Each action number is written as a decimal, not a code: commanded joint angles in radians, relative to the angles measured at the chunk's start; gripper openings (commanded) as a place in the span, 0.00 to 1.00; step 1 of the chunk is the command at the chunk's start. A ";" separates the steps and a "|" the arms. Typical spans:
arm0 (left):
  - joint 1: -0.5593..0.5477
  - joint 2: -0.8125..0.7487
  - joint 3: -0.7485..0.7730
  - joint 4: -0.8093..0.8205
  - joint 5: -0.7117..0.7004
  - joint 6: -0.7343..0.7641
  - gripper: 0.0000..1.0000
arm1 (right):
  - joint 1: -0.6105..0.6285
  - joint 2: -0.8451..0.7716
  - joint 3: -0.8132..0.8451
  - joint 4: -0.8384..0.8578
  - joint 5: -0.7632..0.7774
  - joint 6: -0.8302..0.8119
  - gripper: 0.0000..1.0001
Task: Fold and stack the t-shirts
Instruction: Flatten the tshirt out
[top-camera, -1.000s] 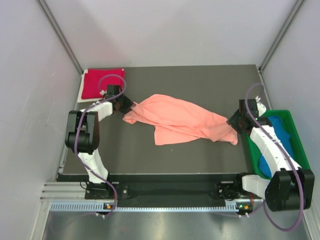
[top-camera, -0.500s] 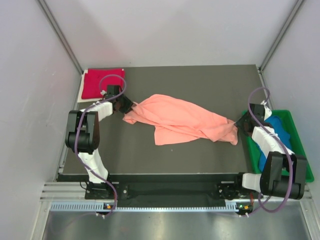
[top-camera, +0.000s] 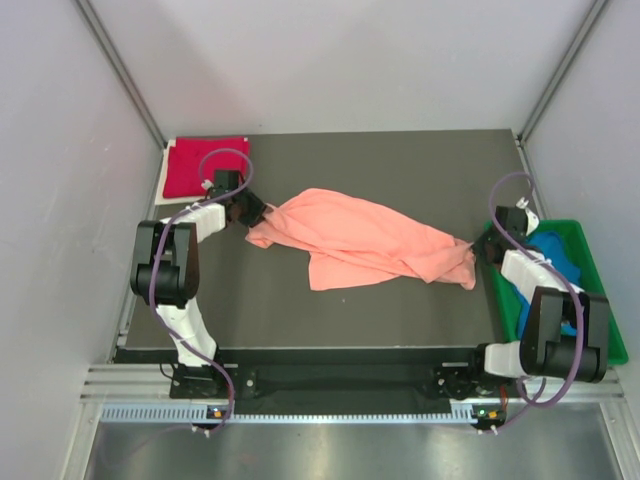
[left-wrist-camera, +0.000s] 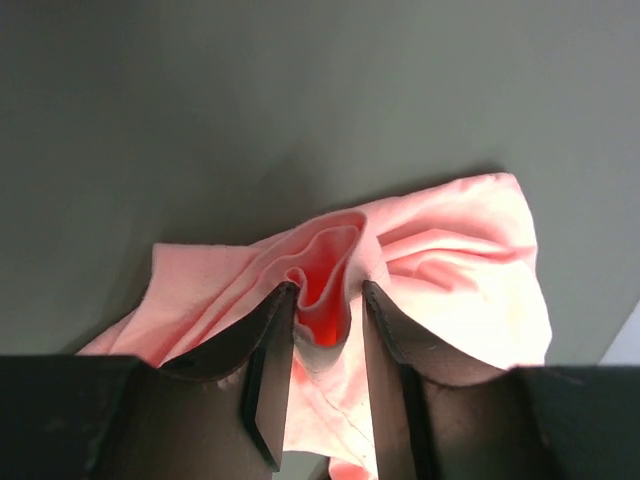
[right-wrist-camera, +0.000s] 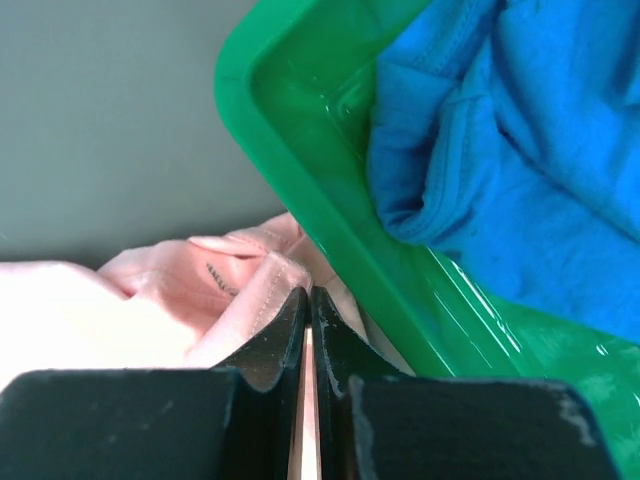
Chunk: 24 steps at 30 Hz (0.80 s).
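Observation:
The salmon-pink t-shirt (top-camera: 360, 240) lies crumpled across the middle of the dark table. My left gripper (top-camera: 250, 212) is at its left end, part open around a bunched fold of it, as the left wrist view (left-wrist-camera: 325, 300) shows. My right gripper (top-camera: 484, 246) is at its right corner beside the tray, its jaws nearly touching and pinching the pink hem (right-wrist-camera: 250, 285). The crimson-red t-shirt (top-camera: 205, 165) lies folded at the back left corner. The bright blue t-shirt (top-camera: 558, 255) lies crumpled in the green tray, also in the right wrist view (right-wrist-camera: 520, 130).
The green plastic tray (top-camera: 565, 224) stands at the table's right edge; its rim (right-wrist-camera: 330, 200) is right next to my right fingers. Grey walls enclose the table on three sides.
My right arm has folded back and its gripper has shifted a little right, up against the tray. The left arm and the pink shirt have hardly moved.

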 joint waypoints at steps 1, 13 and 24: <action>-0.001 -0.004 0.028 -0.043 -0.047 0.041 0.39 | -0.015 -0.056 0.056 -0.041 0.015 -0.011 0.00; -0.001 -0.017 -0.034 0.058 -0.018 0.010 0.29 | -0.014 -0.203 0.102 -0.189 -0.071 0.027 0.00; -0.001 -0.237 0.233 -0.269 -0.117 0.087 0.00 | -0.061 -0.291 0.522 -0.501 -0.035 0.073 0.00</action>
